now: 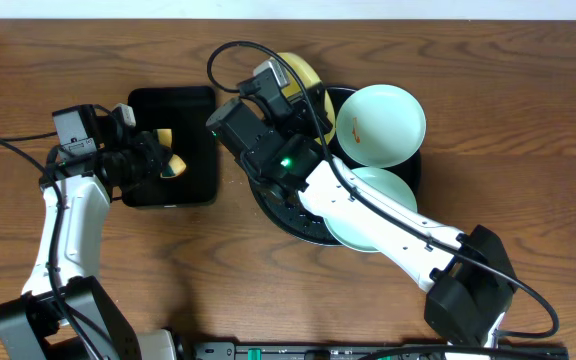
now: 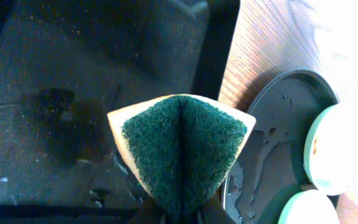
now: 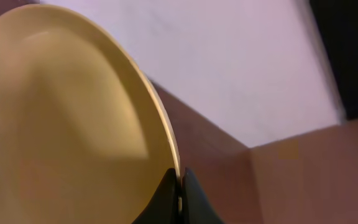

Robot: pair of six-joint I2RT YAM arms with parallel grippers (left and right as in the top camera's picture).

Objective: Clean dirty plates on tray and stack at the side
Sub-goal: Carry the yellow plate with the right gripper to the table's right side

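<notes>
My right gripper (image 3: pixel 180 180) is shut on the rim of the pale yellow plate (image 3: pixel 67 118) and holds it tilted up above the far left edge of the round black tray (image 1: pixel 298 215); the plate shows partly behind the wrist in the overhead view (image 1: pixel 303 72). Two mint-blue plates lie on the tray: one at the back right (image 1: pixel 380 124) with a small orange smear, one at the front (image 1: pixel 378 205) under my right arm. My left gripper (image 2: pixel 182 211) is shut on a folded green and yellow sponge (image 2: pixel 182 149) above the rectangular black tray.
The smaller rectangular black tray (image 1: pixel 173 105) lies left of the round tray, under my left gripper. The round tray's wet floor (image 2: pixel 278 124) shows in the left wrist view. A pale wall stands behind the table (image 3: pixel 241 68).
</notes>
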